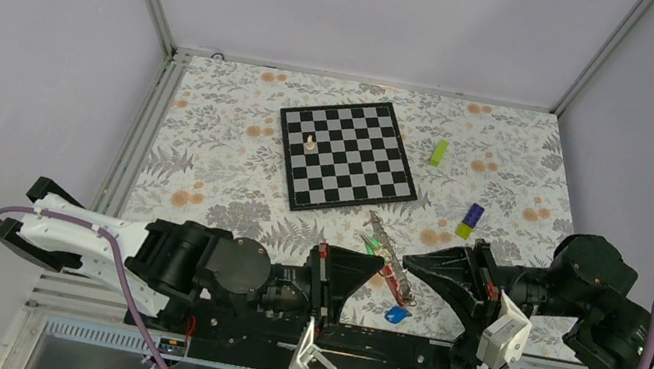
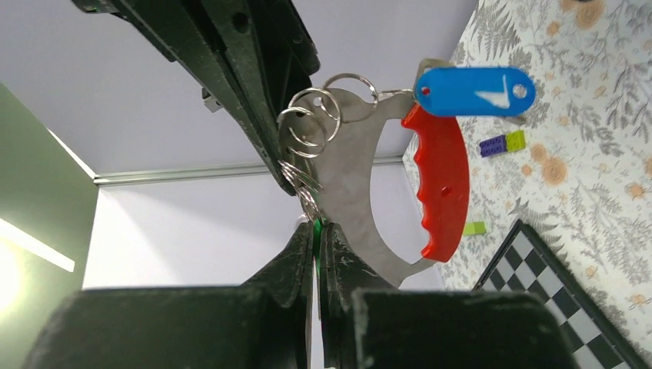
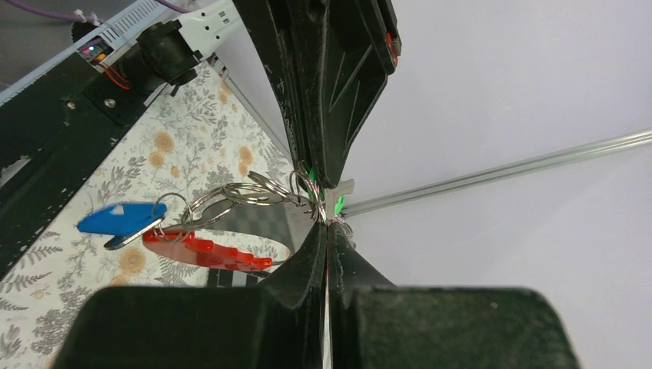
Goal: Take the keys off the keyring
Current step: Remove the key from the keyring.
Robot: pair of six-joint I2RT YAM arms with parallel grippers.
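The keyring (image 1: 392,269) hangs in the air between my two grippers near the table's front edge. In the left wrist view its silvery rings (image 2: 309,127) carry a red-handled metal piece (image 2: 440,184) and a blue tag (image 2: 473,91). My left gripper (image 2: 317,231) is shut on a green key head (image 2: 316,227) under the rings. My right gripper (image 3: 327,224) is shut on the rings (image 3: 254,192) from the opposite side, tip to tip with the left gripper (image 1: 377,269). The blue tag (image 3: 119,219) and the red piece (image 3: 207,252) dangle toward the front. The key blades are hidden.
A chessboard (image 1: 348,156) with one white piece (image 1: 310,143) lies at the middle back. A lime-green block (image 1: 438,152) lies to its right. A purple-and-yellow block (image 1: 470,220) lies just behind my right gripper (image 1: 409,260). Grey walls enclose the table.
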